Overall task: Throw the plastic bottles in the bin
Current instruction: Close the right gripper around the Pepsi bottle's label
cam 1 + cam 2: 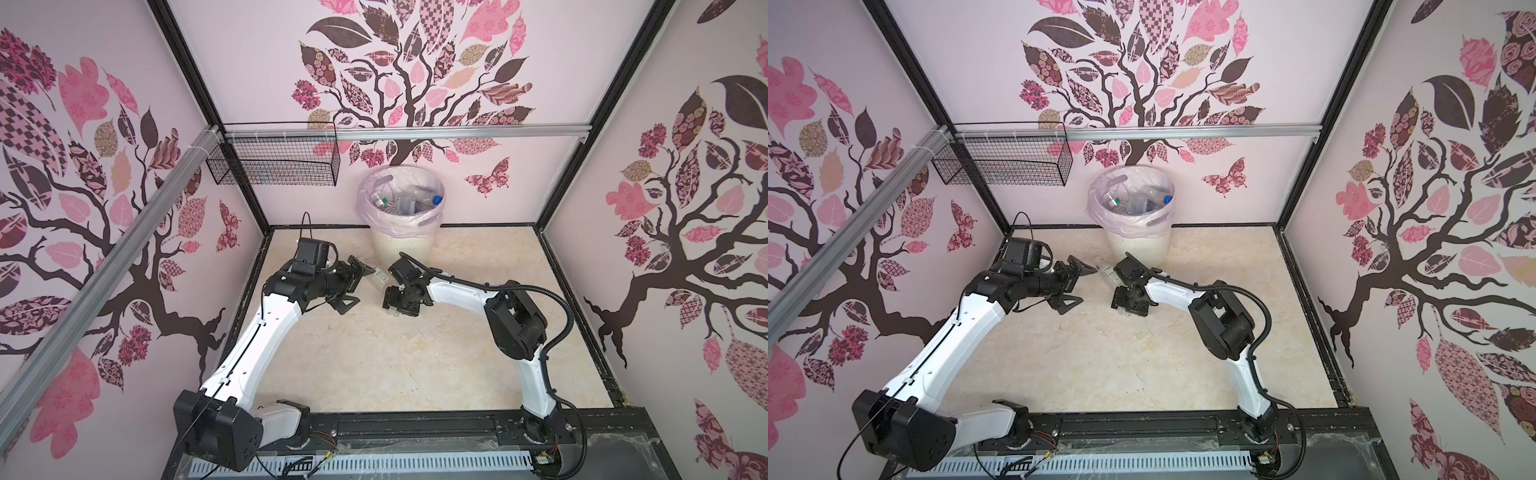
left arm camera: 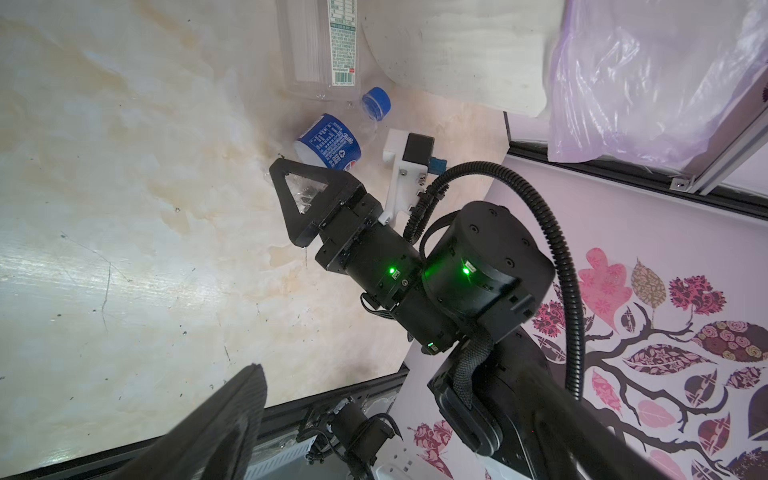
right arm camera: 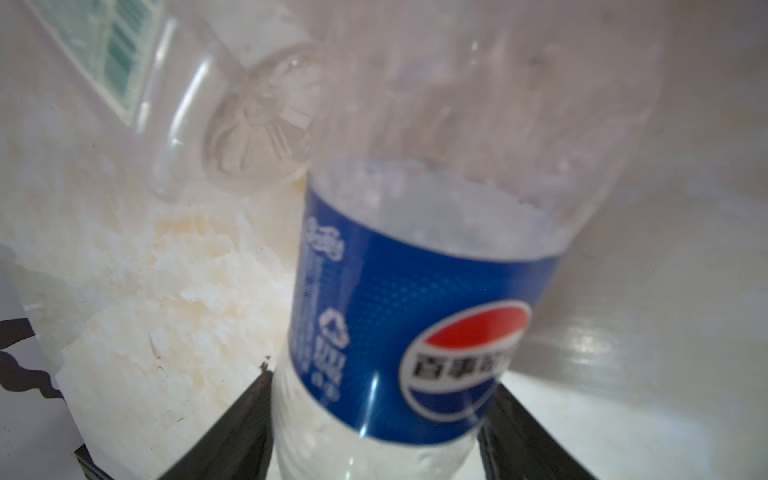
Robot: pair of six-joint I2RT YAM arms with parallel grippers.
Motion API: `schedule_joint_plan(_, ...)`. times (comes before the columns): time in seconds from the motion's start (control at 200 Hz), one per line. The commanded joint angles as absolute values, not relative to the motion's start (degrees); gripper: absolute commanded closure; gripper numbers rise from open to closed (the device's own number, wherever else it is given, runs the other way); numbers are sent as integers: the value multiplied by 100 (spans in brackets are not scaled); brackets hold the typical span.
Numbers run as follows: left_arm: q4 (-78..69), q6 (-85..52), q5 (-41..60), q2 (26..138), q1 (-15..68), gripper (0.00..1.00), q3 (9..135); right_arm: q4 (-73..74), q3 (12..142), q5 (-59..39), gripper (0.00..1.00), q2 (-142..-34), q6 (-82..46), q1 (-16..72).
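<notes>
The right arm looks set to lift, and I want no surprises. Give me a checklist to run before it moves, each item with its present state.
1. Right gripper straddles the blue-labelled bottle: ok, a finger on each side.
2. Grip firm enough to lift: cannot tell.
3. Left gripper open, empty and apart from the right one: ok.
4. White-labelled bottle clear of the lift: cannot tell; it lies right beside the blue-labelled one on the floor.
5. Bin upright, mouth unobstructed, room above the bottles inside: ok.
</notes>
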State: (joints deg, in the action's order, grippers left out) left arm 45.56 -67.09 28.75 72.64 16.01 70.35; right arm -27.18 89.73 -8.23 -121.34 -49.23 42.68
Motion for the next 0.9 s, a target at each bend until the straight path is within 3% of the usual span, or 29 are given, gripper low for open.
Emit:
schedule_joint_plan(0.0, 4490, -6723, 2905, 7329, 1690, 3, 7072, -2946, 9052, -702, 30, -12295, -4858, 4277)
schedule_joint_plan(0.305, 4584, -6721, 2895, 7443, 1992, 3, 7284, -3052, 8365, -402, 45, -11541, -4518, 4272)
schedule_joint_plan(0.89, 4062, -7042, 2272, 7797, 1652, 3, 7258, -3678, 8295, -575, 47, -10127, -2189, 4247)
